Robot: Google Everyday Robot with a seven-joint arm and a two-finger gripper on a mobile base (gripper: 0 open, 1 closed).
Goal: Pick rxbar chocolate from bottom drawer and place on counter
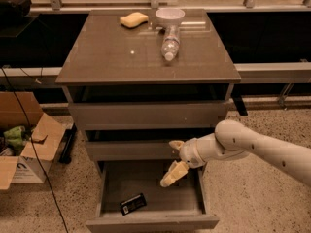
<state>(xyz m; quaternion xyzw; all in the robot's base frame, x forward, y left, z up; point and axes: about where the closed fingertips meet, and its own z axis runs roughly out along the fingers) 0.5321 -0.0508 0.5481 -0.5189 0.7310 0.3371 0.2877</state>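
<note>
Observed: bottom drawer (pixel 150 223) stands pulled out at the lower centre of the frame. The chocolate bar (pixel 132 204) lies flat on its floor, lower left, close to the front wall. The gripper (pixel 174 159) hangs over the drawer's right rear part, just in front of the drawer above, jaws spread and empty, well apart from the bar.

Risks:
- The bar is thin and flat, so fingers coming down short may skid it into the front wall rather than pinch it.
- The arm may strike the front of the drawer above.
- On the counter (pixel 112 57), a bottle (pixel 170 42) lies on its side. A bump while placing could roll it.
</note>
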